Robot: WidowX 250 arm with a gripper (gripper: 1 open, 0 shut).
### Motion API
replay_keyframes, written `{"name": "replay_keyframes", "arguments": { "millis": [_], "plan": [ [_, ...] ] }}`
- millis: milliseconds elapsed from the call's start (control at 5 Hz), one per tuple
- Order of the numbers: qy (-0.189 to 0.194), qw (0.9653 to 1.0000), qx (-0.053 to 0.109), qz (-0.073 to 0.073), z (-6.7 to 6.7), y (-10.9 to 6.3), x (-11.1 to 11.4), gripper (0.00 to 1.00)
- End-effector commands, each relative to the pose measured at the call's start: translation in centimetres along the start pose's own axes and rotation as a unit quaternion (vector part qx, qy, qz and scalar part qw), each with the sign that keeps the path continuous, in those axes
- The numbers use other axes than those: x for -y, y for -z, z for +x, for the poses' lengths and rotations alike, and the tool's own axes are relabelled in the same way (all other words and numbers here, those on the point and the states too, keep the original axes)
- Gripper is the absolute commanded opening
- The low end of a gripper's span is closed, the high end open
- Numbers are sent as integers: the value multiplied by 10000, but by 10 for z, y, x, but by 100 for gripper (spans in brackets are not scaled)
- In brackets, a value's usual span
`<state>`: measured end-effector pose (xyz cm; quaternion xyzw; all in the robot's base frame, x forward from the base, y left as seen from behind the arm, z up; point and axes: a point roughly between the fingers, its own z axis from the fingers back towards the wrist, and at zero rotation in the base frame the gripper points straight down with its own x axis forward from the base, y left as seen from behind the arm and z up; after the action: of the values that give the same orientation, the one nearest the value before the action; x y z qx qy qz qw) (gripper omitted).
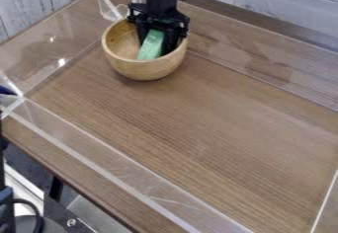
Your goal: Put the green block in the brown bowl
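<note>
Block (152,44) inside the bowl (128,64) — between the gripper's jaws, which look apart — any hold on it unclear.

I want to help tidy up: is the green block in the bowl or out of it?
It's in. The green block shows inside the rim of the brown bowl, right by the robot's claw.

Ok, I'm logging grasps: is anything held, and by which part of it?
Can't tell: the claw is at the far end of the green block inside the brown bowl, its fingertips unclear.
</note>
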<state>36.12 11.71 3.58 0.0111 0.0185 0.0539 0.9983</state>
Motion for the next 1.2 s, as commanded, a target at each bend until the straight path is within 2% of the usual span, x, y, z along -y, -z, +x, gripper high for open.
{"name": "replay_keyframes", "arguments": {
  "millis": [0, 400, 1000],
  "plan": [
    [-62, 9994, 312, 123, 12, -20, -1, 0],
    [-153, 9995, 288, 42, 15, -46, 4, 0],
    [-488, 9982, 334, -31, 16, -41, -8, 0]
  ]
}}
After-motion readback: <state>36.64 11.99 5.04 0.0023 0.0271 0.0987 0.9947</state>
